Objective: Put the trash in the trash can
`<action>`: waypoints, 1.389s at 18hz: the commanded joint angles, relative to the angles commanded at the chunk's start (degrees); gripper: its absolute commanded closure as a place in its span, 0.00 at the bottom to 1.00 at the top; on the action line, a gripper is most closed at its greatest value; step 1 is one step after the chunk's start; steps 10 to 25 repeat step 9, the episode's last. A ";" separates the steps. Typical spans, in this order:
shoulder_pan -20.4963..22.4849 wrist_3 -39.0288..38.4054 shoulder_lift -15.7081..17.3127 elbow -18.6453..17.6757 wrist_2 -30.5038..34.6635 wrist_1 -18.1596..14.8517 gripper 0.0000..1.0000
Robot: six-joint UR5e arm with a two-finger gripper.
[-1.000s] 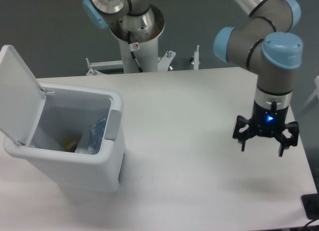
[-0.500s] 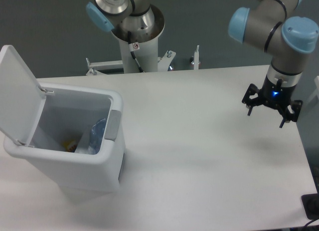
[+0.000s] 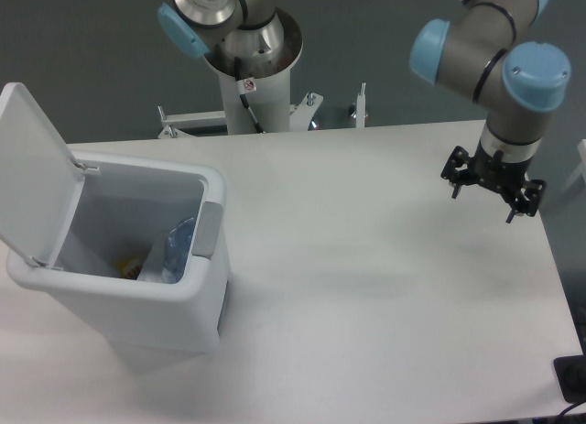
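The white trash can [image 3: 188, 316] stands at the left of the table with its flat lid [image 3: 32, 168] swung open and a grey tab [image 3: 207, 229] on its rim. Inside it lie the crushed clear bottle [image 3: 176, 250] with bluish parts and a bit of whitish wrapper with yellow print [image 3: 133, 264]. My gripper [image 3: 485, 202] hangs open and empty above the table's far right side, well away from the can.
The arm's base column [image 3: 245, 71] and a metal bracket [image 3: 311, 113] stand behind the table's back edge. A dark object [image 3: 572, 378] sits at the front right corner. The table's right edge runs just beside the gripper.
The gripper has come down and moved toward the back of the table. It stays open and empty. The can and its contents have not moved.
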 joint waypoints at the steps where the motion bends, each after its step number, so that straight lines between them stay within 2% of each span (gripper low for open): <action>1: 0.00 0.00 0.09 0.00 0.00 0.00 0.00; 8: -0.09 -0.09 0.18 -1.05 -0.09 0.53 0.00; 25: -0.09 -0.09 0.18 -1.05 -0.09 0.53 0.00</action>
